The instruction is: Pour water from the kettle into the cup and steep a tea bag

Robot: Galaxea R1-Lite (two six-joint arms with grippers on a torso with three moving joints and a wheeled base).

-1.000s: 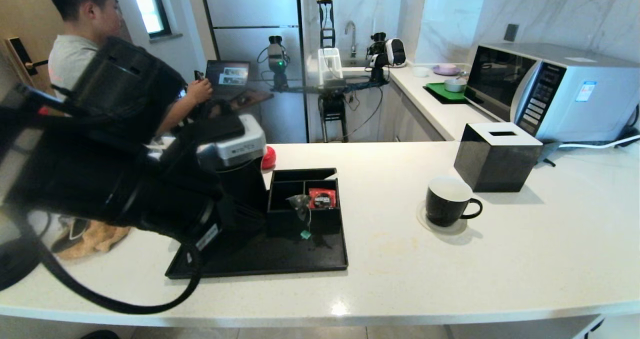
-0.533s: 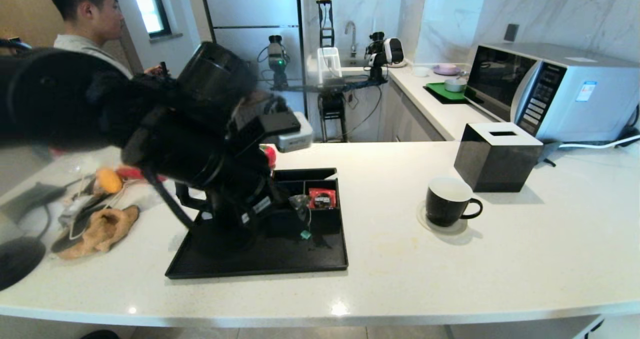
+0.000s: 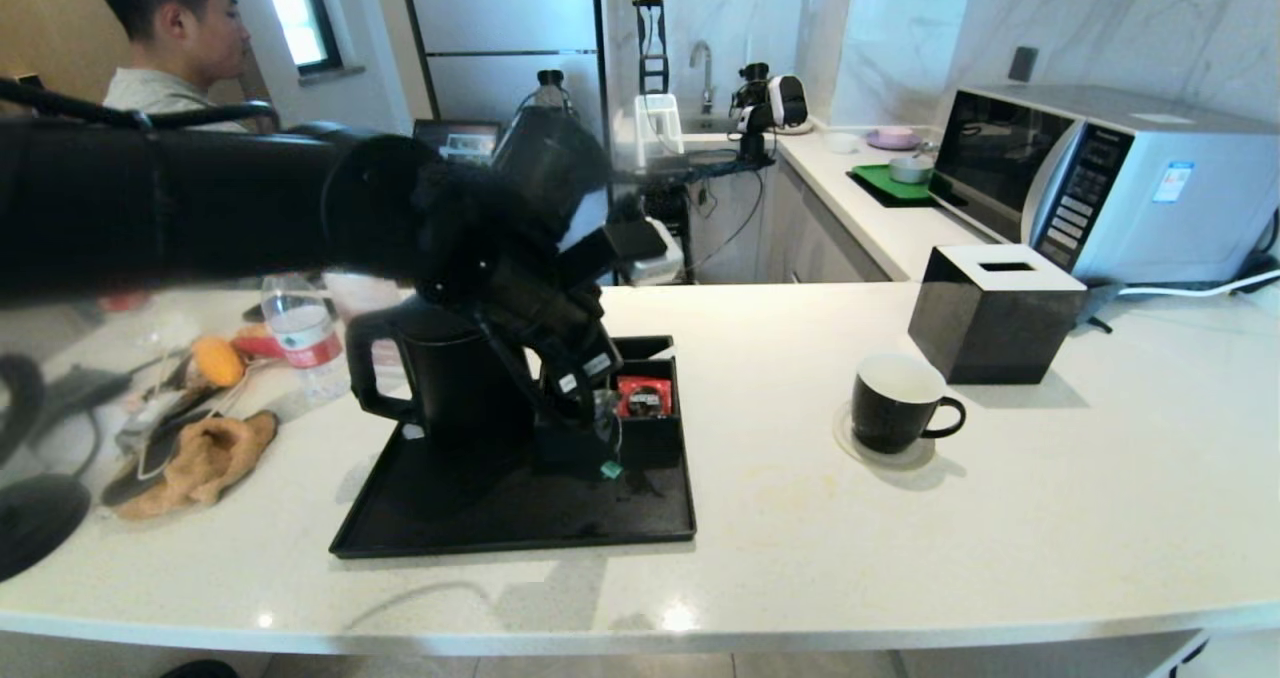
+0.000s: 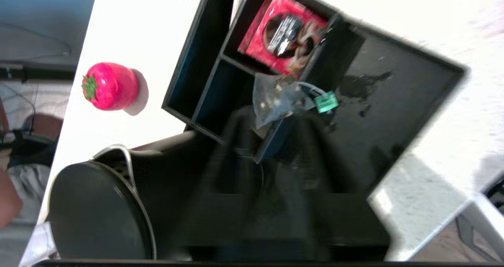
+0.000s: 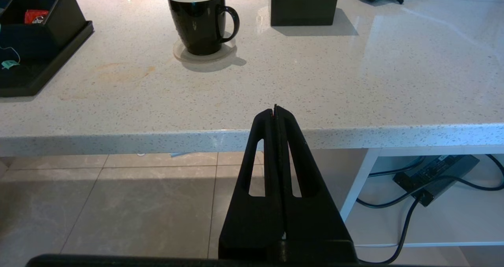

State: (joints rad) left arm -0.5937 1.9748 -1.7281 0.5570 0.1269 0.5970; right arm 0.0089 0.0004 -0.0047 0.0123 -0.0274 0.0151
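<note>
The left arm is reaching in from the left across the head view, its forearm lying nearly level above the table point(image 3: 1000, 518) and its wrist bending down so that the left pincer point(image 3: 588, 398) is pointing steeply down at the black organiser box point(image 3: 650, 438) on the black tray point(image 3: 520, 518). From the wrist view the left pincer point(image 4: 271, 156) shows as two dark, blurred fingers point(image 4: 232, 152) standing a little apart, just over the tea bag point(image 4: 273, 101); whether they are touching it cannot be told, and they are not closing on anything that shows. The tea bag is lying on the edge of the box's front compartment, beside the red sachet point(image 4: 285, 32), with its string and teal tag point(image 4: 326, 102) hanging out over the tray floor.

The kettle point(image 3: 450, 378) is standing upright on the tray, just to the left of the box and close beside the left wrist, its handle facing left. The cup point(image 3: 895, 403) is sitting on a clear coaster point(image 3: 880, 455) well to the right of the tray, handle to the right, in front of the black tissue box point(image 3: 990, 313).

The right arm is parked in front of the table's front edge, the right pincer point(image 5: 275, 111) pointing level towards the table, pressed fully together and holding nothing.
</note>
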